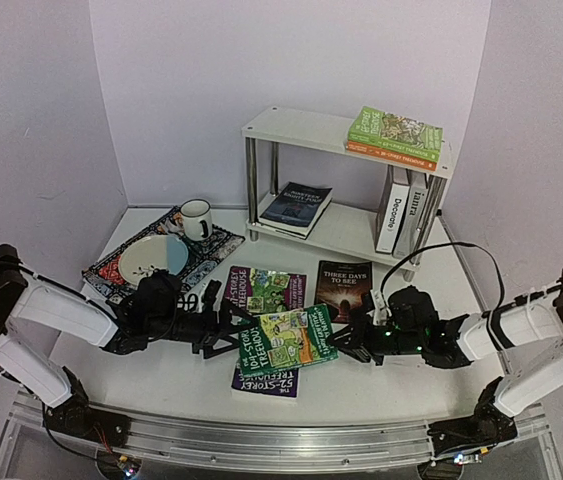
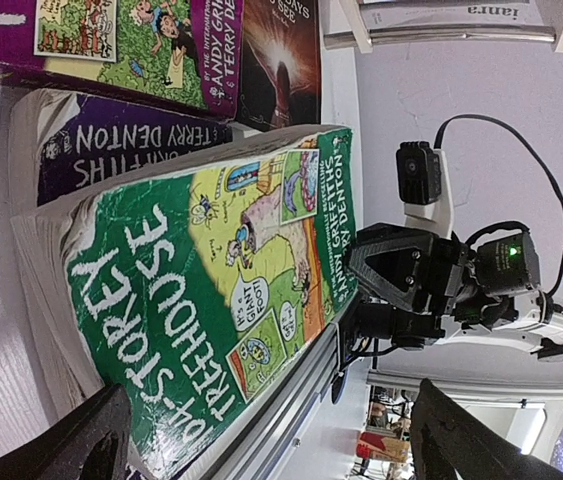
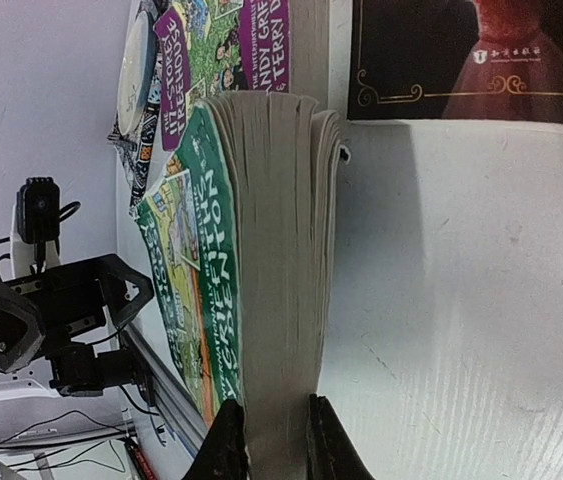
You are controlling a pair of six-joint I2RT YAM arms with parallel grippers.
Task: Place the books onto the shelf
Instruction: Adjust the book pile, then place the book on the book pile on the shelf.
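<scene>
**Green Book Gripped at One Edge Near the Table's Front**

At the left rear of the table (image 1: 381, 390), a placemat (image 1: 216, 243) and mug (image 1: 196, 218) are left alone, being no part of the job. Near the front edge, the left gripper (image 1: 226, 325) is held wide open just beside the green book (image 1: 286, 340), its fingers (image 2: 71, 440) spread, probably so that the far edge can be steadied. The green book is seen lying across a purple book (image 1: 266, 382). Its right-hand page edge is pinched between the closed fingers (image 3: 226, 440) of the right gripper (image 1: 349, 338) (a thin-edge grip, so slipping is a risk). Behind it, a black book (image 1: 343, 285) lies flat. At the right rear corner stands the shelf (image 1: 301, 128), where a green-and-orange stack (image 1: 394, 133) is already laid on top.
</scene>
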